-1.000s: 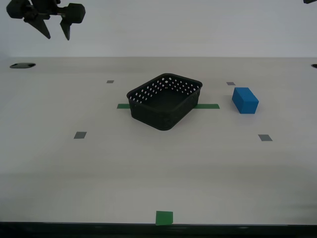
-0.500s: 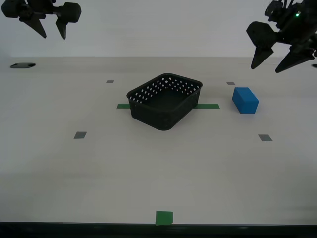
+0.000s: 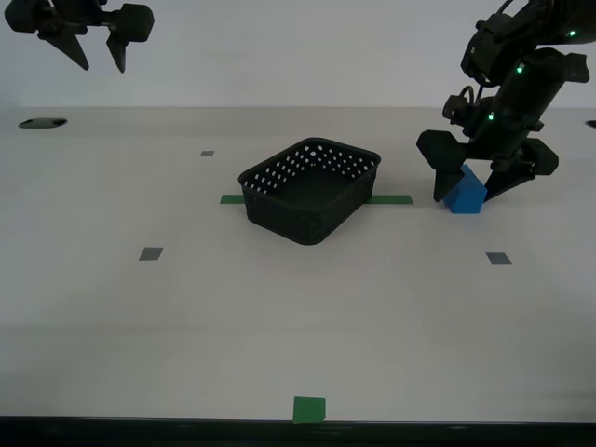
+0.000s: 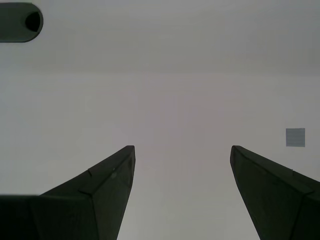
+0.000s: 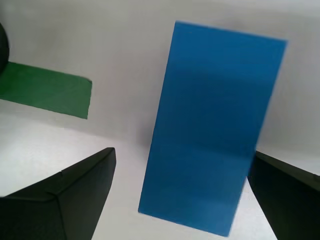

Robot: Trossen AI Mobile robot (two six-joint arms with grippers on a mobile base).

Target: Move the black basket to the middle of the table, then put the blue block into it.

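The black basket stands on the table near its middle, over the green tape strip. The blue block lies on the table at the exterior view's right of the basket. My first gripper is open and low, with one finger on each side of the block. The first wrist view shows the block between the open jaws of the gripper, with a gap on the left side only. My second gripper is open and empty, high at the far left of the exterior view, and it also shows in its wrist view.
A green square marks the near table edge. Small grey squares lie on either side of the basket. A dark oval hole sits at the far left edge of the table.
My first arm has come down from the upper right and its open jaws now straddle the blue block. The second gripper, the basket and the block have stayed put.
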